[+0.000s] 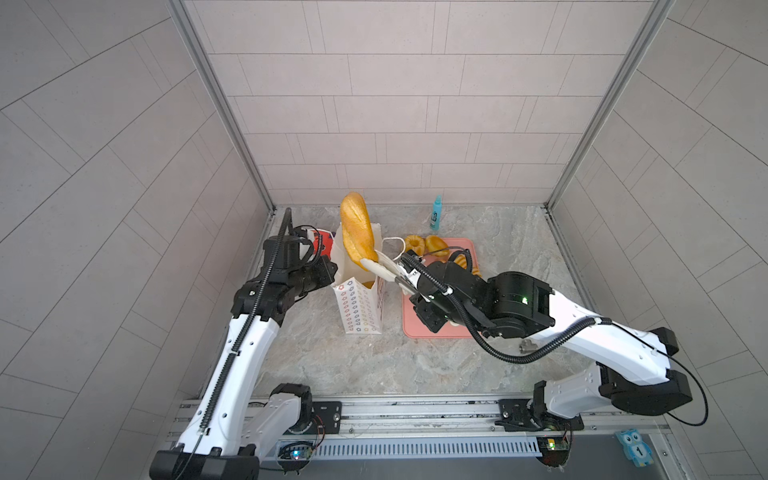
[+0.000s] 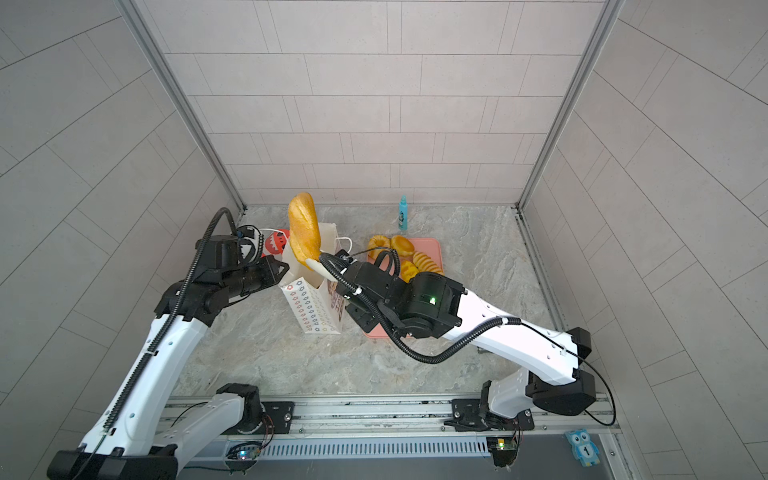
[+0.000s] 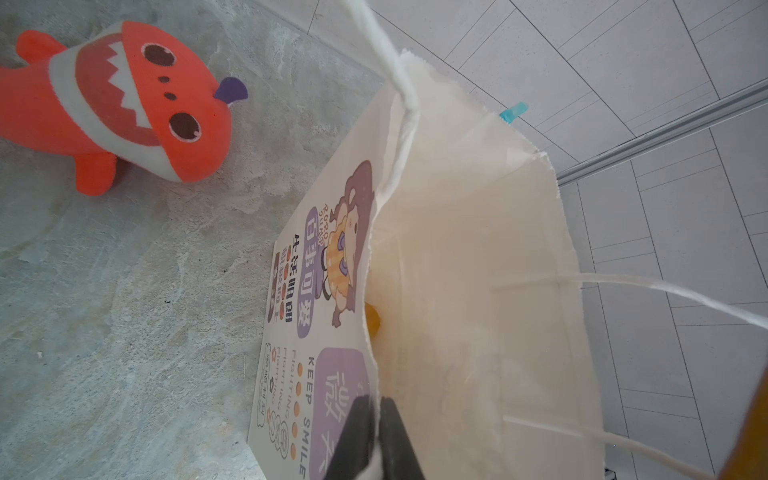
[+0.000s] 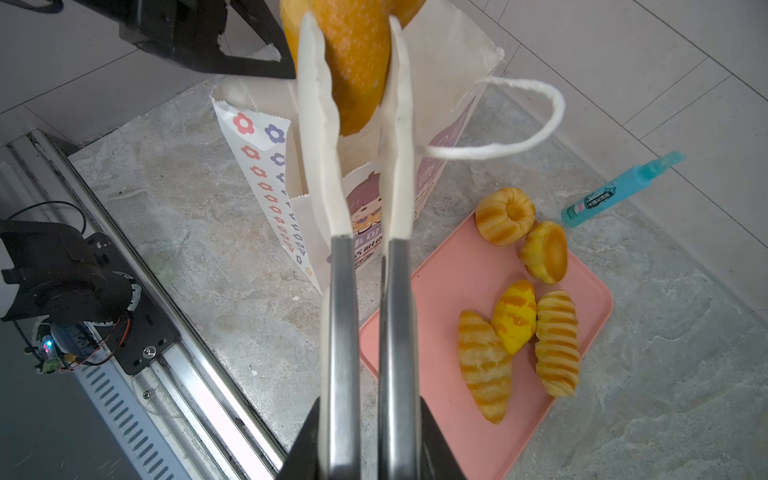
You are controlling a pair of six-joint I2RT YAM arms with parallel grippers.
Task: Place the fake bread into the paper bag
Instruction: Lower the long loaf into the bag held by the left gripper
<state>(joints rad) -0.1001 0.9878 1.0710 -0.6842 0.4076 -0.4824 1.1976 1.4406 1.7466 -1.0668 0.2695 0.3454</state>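
1. Right gripper (image 4: pixel 368 453) is clamped tight on metal tongs with white silicone tips (image 4: pixel 343 311). The tong tips pinch the lower end of the long glossy golden loaf (image 1: pixel 357 230).
2. The loaf stands tilted and near upright. Its lower end is at the mouth of the tall white paper bag with flower-print sides (image 1: pixel 360 309), and the rest sticks well above the rim.
3. Left gripper (image 3: pixel 376 436) is closed on the bag's rim wall, pulling the mouth open.
4. One yellow bread piece (image 3: pixel 372 322) is already inside the bag. The other toy breads sit on the flat pink tray (image 4: pixel 449 270).
5. Step in hand, as I judge it: lower the loaf end-first into the bag.
6. To do it well:
   - Go straight down the middle of the opening.
   - Steer clear of the white cord handle (image 4: pixel 540 124).
   - The left grip should hold while the loaf goes in.
   - Release only when the loaf is deep inside.
7. Risk: the loaf is gripped at one end, so it is top-heavy and may pivot or tip the bag.
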